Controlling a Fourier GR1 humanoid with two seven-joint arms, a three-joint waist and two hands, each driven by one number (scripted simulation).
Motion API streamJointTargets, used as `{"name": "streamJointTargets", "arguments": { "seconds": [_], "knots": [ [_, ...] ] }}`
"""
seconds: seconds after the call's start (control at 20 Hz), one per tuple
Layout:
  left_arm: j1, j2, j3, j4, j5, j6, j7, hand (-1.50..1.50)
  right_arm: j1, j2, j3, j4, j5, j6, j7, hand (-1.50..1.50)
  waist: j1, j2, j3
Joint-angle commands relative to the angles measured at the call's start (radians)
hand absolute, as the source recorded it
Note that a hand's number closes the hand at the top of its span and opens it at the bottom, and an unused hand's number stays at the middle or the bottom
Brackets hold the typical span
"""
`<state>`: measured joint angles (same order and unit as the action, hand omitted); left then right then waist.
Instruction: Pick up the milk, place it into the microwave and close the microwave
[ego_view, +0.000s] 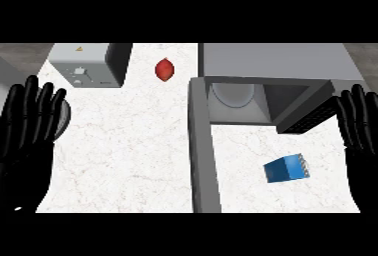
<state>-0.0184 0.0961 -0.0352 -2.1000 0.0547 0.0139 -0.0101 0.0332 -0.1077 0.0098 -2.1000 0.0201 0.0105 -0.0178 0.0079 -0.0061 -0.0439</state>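
Note:
A small blue milk carton stands on the white counter, right of the microwave's open door. The grey microwave sits at the back right, its cavity open with a round glass turntable showing inside. My right hand rests open at the right edge, fingers up, right of the carton and apart from it. At the left edge, my left hand is open too, fingers up, holding nothing.
A grey boxy appliance stands at the back left. A red pointed fruit or vegetable lies at the back centre. The swung-out door runs as a long grey bar toward the counter's front edge, splitting the counter into two sides.

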Motion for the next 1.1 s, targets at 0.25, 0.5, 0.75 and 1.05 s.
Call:
{"name": "streamJointTargets", "arguments": {
  "seconds": [0.25,0.5,0.75,1.05],
  "knots": [
    [-0.026,0.101,0.188,0.091,0.066,-0.038,-0.011,-1.50,0.064,0.105,0.142,-0.058,0.318,-0.291,0.070,-1.50,-0.012,0.006,0.042],
    [0.137,0.050,0.152,-0.006,0.151,-0.054,0.094,-1.50,0.065,0.107,0.405,-0.073,0.150,-0.417,0.103,-1.50,0.005,0.002,0.043],
    [0.253,0.010,0.128,-0.081,0.133,-0.080,0.058,-1.50,0.132,0.107,0.480,-0.088,0.203,-0.457,0.076,-1.50,-0.004,0.004,0.044],
    [0.326,-0.024,0.114,-0.144,0.109,-0.085,0.039,-1.50,0.243,0.103,0.584,-0.046,0.316,-0.585,-0.010,-1.50,-0.006,0.004,0.044]
  ]
}}
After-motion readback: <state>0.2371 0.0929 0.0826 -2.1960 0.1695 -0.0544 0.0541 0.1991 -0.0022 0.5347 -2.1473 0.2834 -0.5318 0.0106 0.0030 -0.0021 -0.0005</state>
